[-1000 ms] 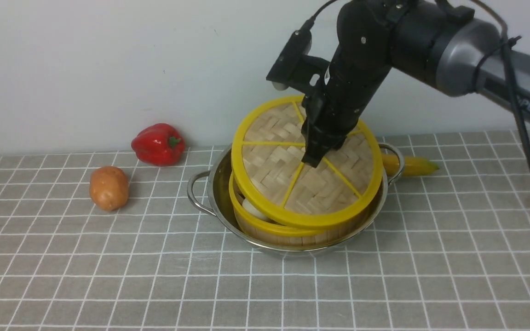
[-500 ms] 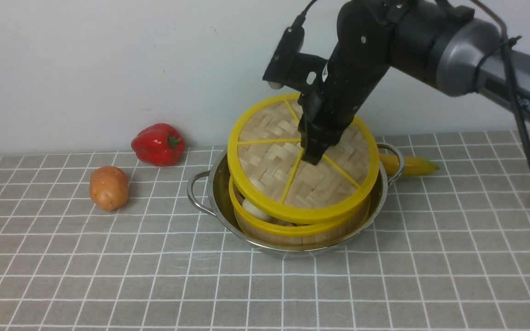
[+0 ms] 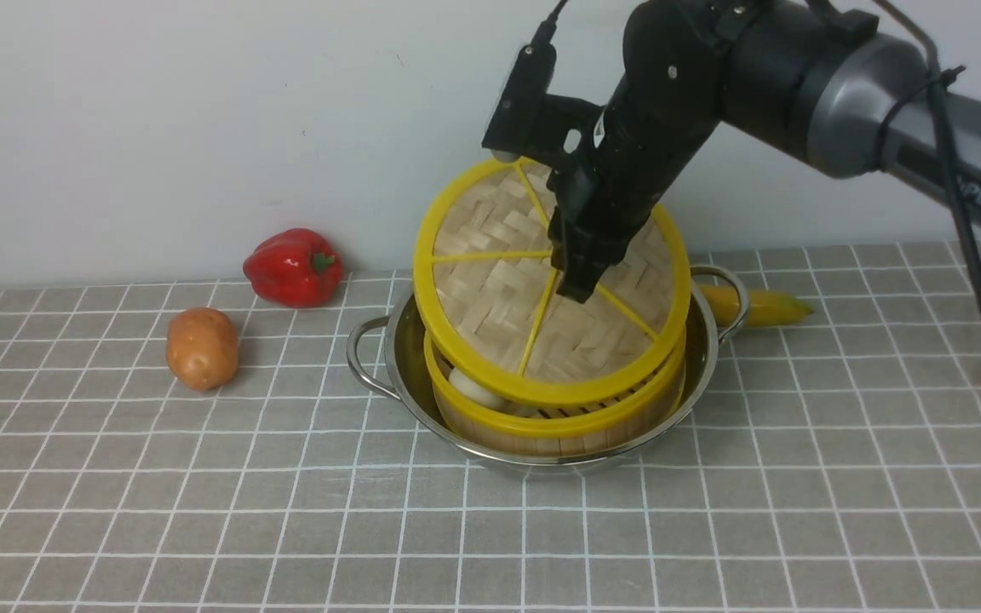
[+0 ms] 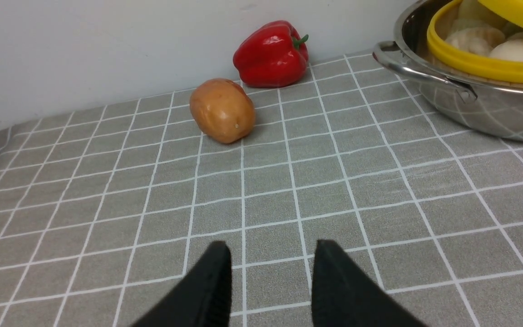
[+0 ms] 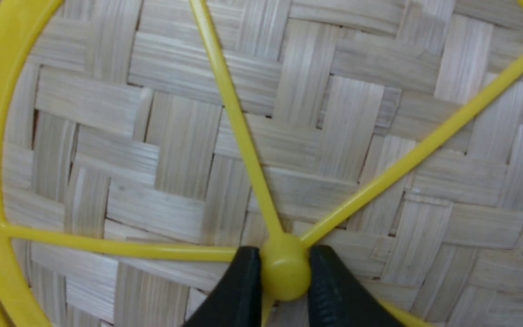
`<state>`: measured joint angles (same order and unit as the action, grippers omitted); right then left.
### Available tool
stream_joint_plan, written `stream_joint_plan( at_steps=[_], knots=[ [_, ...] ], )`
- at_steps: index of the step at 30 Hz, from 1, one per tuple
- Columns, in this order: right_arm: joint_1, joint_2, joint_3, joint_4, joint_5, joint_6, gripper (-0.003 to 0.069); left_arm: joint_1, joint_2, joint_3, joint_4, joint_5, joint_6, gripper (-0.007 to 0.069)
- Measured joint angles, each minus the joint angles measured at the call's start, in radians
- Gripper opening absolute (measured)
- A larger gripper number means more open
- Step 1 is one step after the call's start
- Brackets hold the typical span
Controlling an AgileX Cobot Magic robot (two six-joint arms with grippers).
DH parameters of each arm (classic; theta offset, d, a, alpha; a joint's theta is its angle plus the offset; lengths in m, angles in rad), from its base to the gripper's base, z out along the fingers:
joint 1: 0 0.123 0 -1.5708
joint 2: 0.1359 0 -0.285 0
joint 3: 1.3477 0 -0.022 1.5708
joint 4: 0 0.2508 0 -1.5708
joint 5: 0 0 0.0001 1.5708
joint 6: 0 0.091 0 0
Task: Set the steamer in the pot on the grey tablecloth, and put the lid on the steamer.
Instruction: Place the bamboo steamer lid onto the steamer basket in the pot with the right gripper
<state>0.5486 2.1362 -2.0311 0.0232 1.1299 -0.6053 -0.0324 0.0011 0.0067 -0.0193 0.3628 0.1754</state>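
Yellow-rimmed and woven, the lid (image 3: 499, 281) hangs tilted over the steamer (image 3: 559, 426), its far edge high and its near edge low above the front rim; whether the two touch I cannot tell. The right gripper (image 3: 577, 285) pinches the small knob (image 5: 285, 270) at the lid's centre. The steamer, with pale buns (image 4: 475, 36) inside, already sits in the pot (image 3: 405, 358) on the grey tablecloth (image 3: 201, 511). The left gripper (image 4: 271, 245) hangs over bare cloth, jaws apart and holding nothing.

To my eye the job now is uncovering the steamer: lift the lid clear of the steamer's rim, and set it aside. Letting go while it is slanted could leave it cocked or sliding against the pot.
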Motion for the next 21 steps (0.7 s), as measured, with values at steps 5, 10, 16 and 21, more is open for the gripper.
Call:
stream_joint_plan(
  at_steps=[5,10,16,21],
  knots=[
    [0.0,0.0,-0.003,0.005,0.032,0.011,0.0147,0.0,0.0,0.0,0.0,0.0,0.0,0.0243],
    [0.0,0.0,-0.003,0.003,0.024,0.017,0.0147,0.0,0.0,0.0,0.0,0.0,0.0,0.0243],
    [0.0,0.002,-0.023,-0.009,0.03,0.018,0.0147,0.0,0.0,0.0,0.0,0.0,0.0,0.0243],
    [0.0,0.002,-0.127,-0.023,0.096,0.035,0.0147,0.0,0.0,0.0,0.0,0.0,0.0,0.0243]
  ],
)
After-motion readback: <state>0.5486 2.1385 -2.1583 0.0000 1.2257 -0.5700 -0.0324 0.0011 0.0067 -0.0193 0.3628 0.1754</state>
